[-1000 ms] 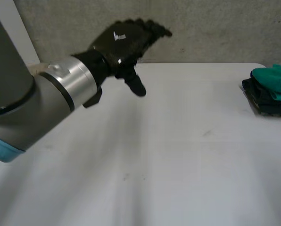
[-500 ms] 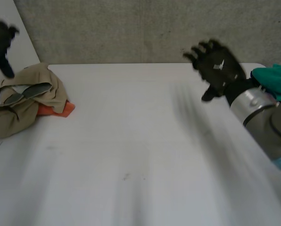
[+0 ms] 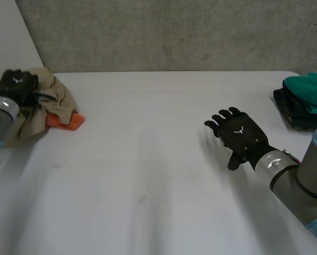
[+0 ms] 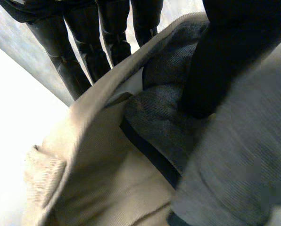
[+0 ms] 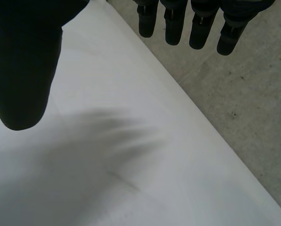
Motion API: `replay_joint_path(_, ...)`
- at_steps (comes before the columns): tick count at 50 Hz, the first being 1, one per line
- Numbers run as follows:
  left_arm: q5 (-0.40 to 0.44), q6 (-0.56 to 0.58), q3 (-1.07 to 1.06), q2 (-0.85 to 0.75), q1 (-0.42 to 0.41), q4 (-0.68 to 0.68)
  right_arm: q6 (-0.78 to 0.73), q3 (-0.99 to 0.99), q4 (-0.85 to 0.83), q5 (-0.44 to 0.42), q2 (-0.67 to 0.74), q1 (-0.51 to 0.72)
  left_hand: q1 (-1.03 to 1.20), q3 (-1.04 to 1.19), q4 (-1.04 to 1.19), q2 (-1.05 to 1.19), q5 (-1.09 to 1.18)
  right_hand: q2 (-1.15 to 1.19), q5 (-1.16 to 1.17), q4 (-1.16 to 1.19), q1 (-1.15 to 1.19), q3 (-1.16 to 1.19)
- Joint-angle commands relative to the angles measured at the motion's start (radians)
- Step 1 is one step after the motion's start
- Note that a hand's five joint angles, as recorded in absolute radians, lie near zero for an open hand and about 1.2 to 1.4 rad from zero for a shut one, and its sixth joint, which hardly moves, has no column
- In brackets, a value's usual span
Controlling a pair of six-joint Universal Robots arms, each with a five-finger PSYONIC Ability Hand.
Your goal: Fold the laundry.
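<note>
Your left hand (image 3: 17, 85) is on the tan garment (image 3: 55, 95), which lies bunched at the table's (image 3: 148, 175) left edge. An orange cloth (image 3: 63, 121) pokes out from under it, touching. In the left wrist view the fingers (image 4: 84, 56) reach straight over the tan fold and the thumb (image 4: 225, 61) presses on the grey lining. That reads as a pinch on a doubled edge of the heap. Your right hand (image 3: 237, 135) hovers over bare table right of centre, fingers (image 5: 171, 23) spread and straight, holding nothing. A folded stack (image 3: 305, 98) sits at the right edge, well apart. Judgement: lift only the tan garment and watch that the orange cloth doesn't ride along. Bring it to mid table, then take an opposite edge with the right hand and spread it flat before any fold.
</note>
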Motion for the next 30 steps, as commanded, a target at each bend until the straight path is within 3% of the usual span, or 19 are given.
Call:
replay_joint_path(1,-0.066,-0.128,-0.186,0.314,-0.123,0.096,-0.001,-0.001,0.0,0.008,-0.013,-0.024,0.34,0.258,0.212,0.218,0.347,-0.035,-0.05,-0.04,-0.053,-0.038)
replay_joint_path(6,-0.074,-0.265,-0.292,0.516,-0.315,0.107,0.003,-0.001,0.0,0.013,-0.047,-0.027,0.34,0.258,0.212,0.218,0.347,-0.035,-0.05,-0.04,-0.053,-0.038)
replay_joint_path(10,-0.074,-0.319,-0.33,0.549,-0.416,0.098,0.012,0.002,0.001,0.027,-0.079,-0.03,0.34,0.258,0.212,0.218,0.347,-0.035,-0.05,-0.04,-0.053,-0.038)
replay_joint_path(12,-0.077,-0.331,-0.327,0.492,-0.535,0.076,0.016,0.006,0.003,0.04,-0.1,-0.043,0.34,0.258,0.212,0.218,0.347,-0.035,-0.05,-0.04,-0.053,-0.038)
replay_joint_path(15,-0.08,-0.328,-0.295,0.376,-0.646,0.055,0.019,0.01,0.003,0.059,-0.116,-0.052,0.34,0.258,0.212,0.218,0.347,-0.035,-0.05,-0.04,-0.053,-0.038)
replay_joint_path(21,-0.154,-0.326,-0.186,0.154,-0.764,-0.026,0.019,0.01,0.003,0.074,-0.117,-0.081,0.34,0.258,0.212,0.218,0.347,-0.035,-0.05,-0.04,-0.053,-0.038)
replay_joint_path(24,-0.178,-0.322,-0.169,0.135,-0.798,-0.07,0.026,0.01,0.004,0.076,-0.117,-0.096,-0.38,-0.461,-0.507,-0.501,-0.373,-0.035,-0.05,-0.04,-0.053,-0.038)
replay_joint_path(30,-0.191,-0.328,-0.2,0.264,-0.811,-0.126,0.057,0.002,0.007,0.077,-0.119,-0.103,-0.754,-0.835,-0.881,-0.875,-0.747,-0.035,-0.05,-0.04,-0.053,-0.038)
